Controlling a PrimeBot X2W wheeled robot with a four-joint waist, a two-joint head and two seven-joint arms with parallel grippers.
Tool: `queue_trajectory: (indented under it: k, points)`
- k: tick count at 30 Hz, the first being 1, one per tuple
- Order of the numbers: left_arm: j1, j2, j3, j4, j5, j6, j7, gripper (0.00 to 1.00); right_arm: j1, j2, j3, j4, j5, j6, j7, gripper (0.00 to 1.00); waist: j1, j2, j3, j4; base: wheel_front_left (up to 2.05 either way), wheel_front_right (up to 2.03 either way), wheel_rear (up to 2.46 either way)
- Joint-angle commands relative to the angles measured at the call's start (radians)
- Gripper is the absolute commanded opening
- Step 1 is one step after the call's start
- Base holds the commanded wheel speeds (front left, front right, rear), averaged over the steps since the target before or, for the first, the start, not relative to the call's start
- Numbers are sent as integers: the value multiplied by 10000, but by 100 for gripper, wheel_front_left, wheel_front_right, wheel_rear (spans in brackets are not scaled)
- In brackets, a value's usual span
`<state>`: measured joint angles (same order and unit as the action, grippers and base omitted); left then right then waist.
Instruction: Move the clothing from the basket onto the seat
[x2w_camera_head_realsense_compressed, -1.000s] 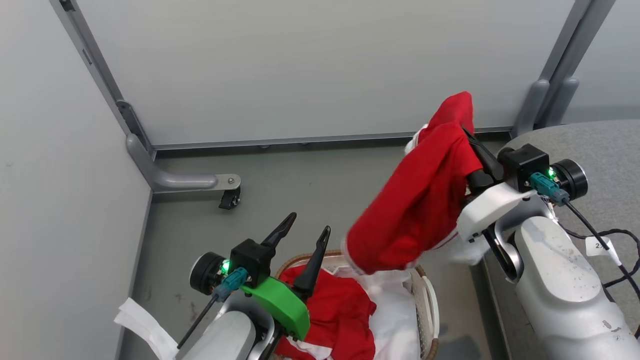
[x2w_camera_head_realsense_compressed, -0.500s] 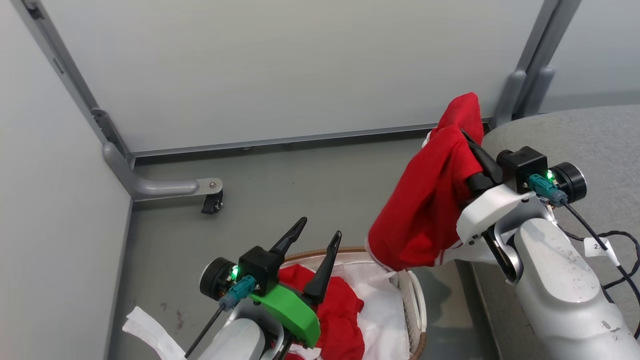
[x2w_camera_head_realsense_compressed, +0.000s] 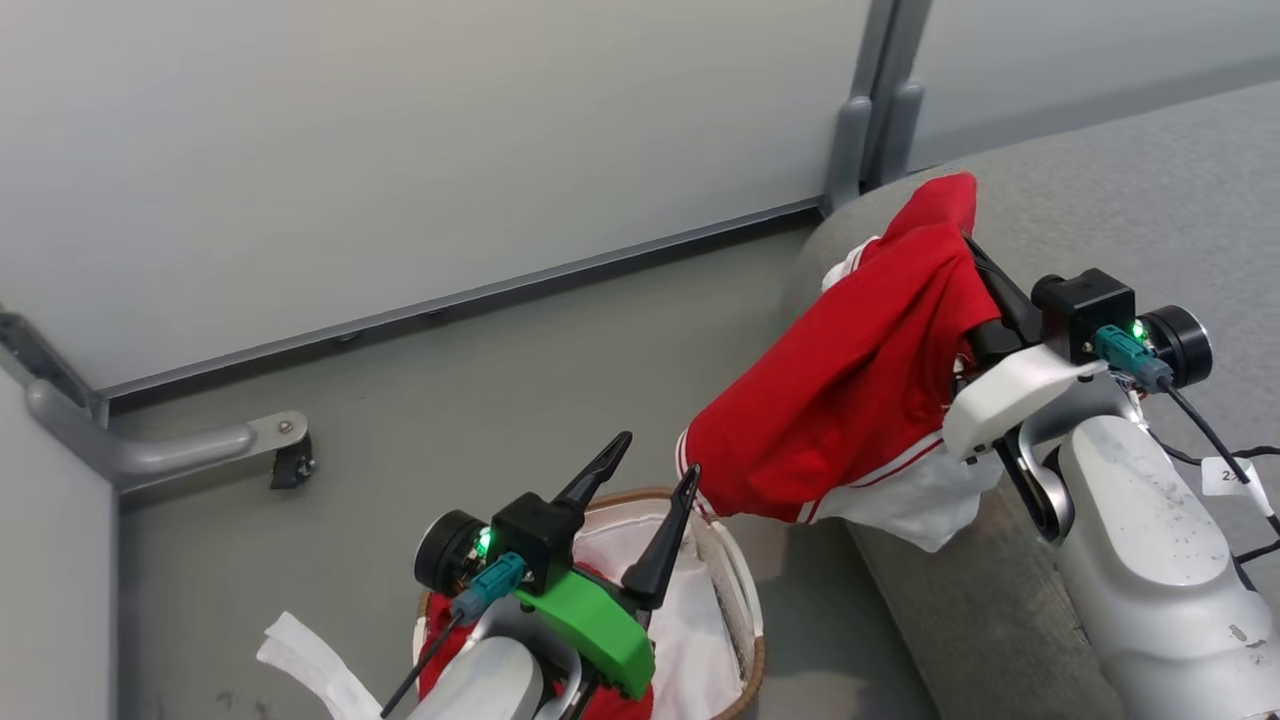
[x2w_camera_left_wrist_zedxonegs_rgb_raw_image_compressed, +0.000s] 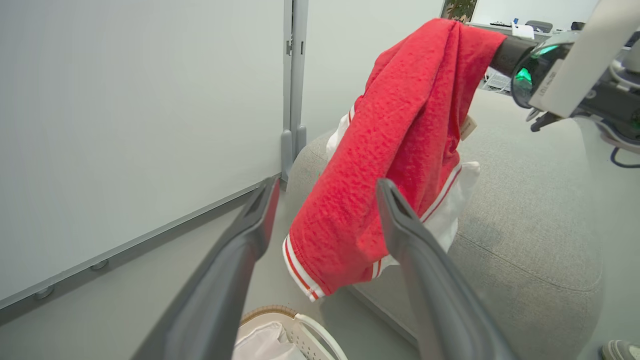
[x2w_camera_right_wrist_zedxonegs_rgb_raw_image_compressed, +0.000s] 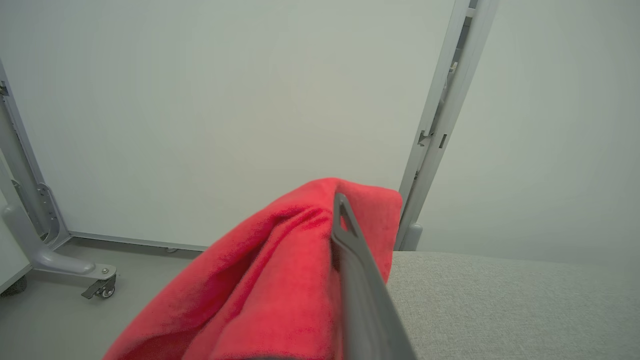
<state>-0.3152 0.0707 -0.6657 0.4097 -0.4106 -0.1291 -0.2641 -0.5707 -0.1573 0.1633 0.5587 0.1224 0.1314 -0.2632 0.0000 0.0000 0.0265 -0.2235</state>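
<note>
The R gripper (x2w_camera_head_realsense_compressed: 975, 265) is clamping 1 piece of the clothing (x2w_camera_head_realsense_compressed: 850, 390), its 2 fingers buried in the red fabric, up and right of the basket (x2w_camera_head_realsense_compressed: 738, 600). That piece is hanging across the edge of the seat (x2w_camera_head_realsense_compressed: 1100, 200), which is sitting just right of the basket, w/ the striped hem dangling above the basket's right side. The L gripper (x2w_camera_head_realsense_compressed: 658, 453) is hovering over the basket w/ its 2 fingers spread apart, gripping nothing, and more red clothing is lying inside the basket on its white lining (x2w_camera_head_realsense_compressed: 620, 540).
</note>
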Motion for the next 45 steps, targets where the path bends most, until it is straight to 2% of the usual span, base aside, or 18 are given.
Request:
queue_trajectory:
  k: [1,11,21,28,38,45]
  points:
    - [-148,7,6,-16,106,-25,-6,100,-133,-11,-36,-22,-54,-14,-24,0,0,0,104,-835,0,0,0]
    - [-324,86,-57,56,111,-25,-6,100,-288,48,-301,-19,-74,-12,-24,0,0,0,385,-1394,0,0,0]
    - [-754,274,-280,-47,199,-26,-6,100,-1109,-145,-901,235,-95,-14,-24,0,0,0,1180,-1081,0,0,0]
    - [-1375,464,-355,-277,306,-26,-6,100,-2849,-1151,-1856,337,-265,-14,-24,0,0,0,2368,-515,0,0,0]
    - [-2608,731,-518,-982,751,-26,-6,100,-5816,-3273,-3202,785,-860,-14,194,0,0,0,4869,342,0,0,0]
    - [-3440,798,-777,-1348,1041,-26,-6,100,-6291,-3591,-3966,1605,-1161,-14,89,0,0,0,6395,754,0,0,0]
